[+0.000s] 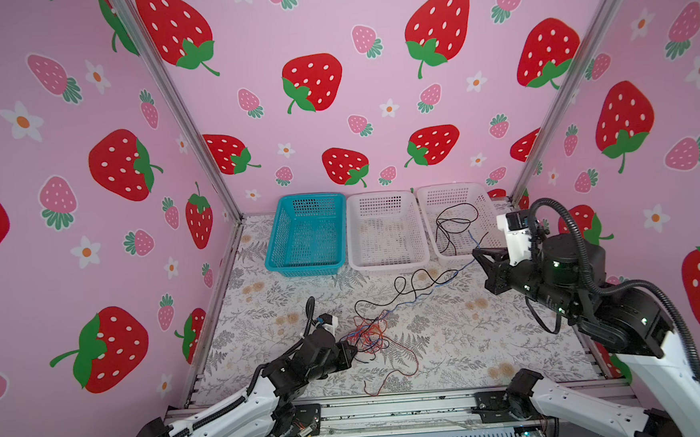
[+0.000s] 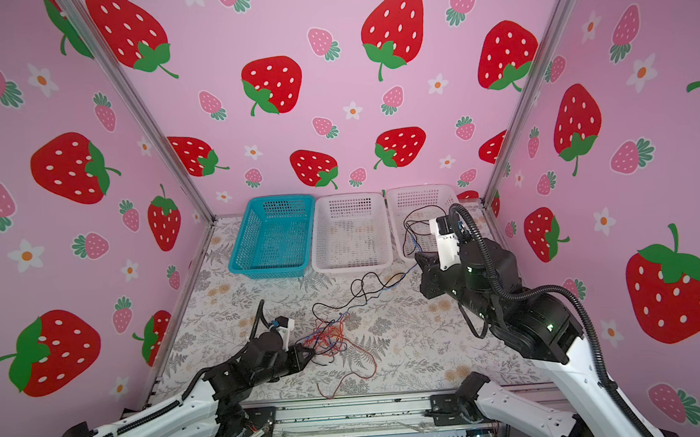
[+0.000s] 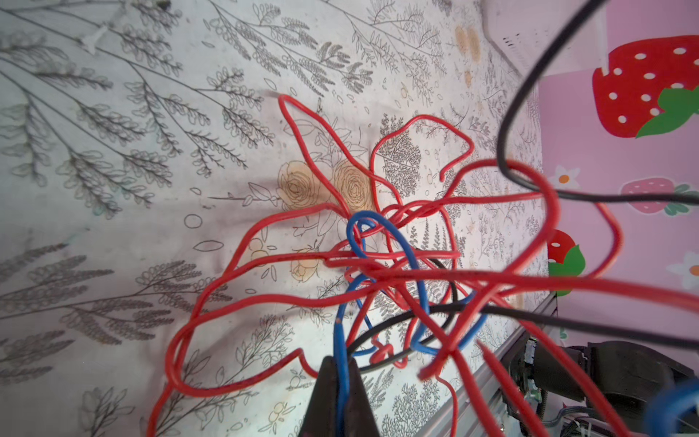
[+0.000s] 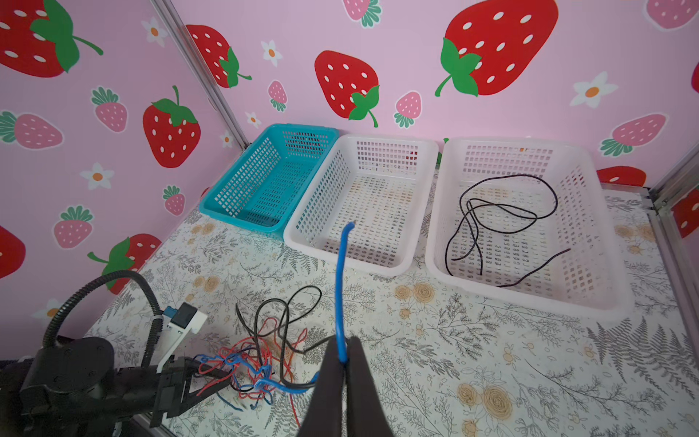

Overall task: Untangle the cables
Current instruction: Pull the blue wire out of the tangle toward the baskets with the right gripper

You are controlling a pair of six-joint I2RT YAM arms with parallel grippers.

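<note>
Floral tabletop (image 1: 472, 345), both jaws gripping tangled cables (image 1: 370, 335)

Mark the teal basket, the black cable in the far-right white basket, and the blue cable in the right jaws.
teal basket (image 4: 246, 178): right wrist view, a long side wall.
black cable (image 4: 471, 208): right wrist view, where its loops cross.
blue cable (image 4: 337, 291): right wrist view, free stretch past the jaws.

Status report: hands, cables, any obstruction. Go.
Left hand shut on blue cable at the tangle. Right hand shut on blue cable, held raised. Red, blue, black knotted together; one black cable lies in rightmost white basket. Nothing else obstructing.
</note>
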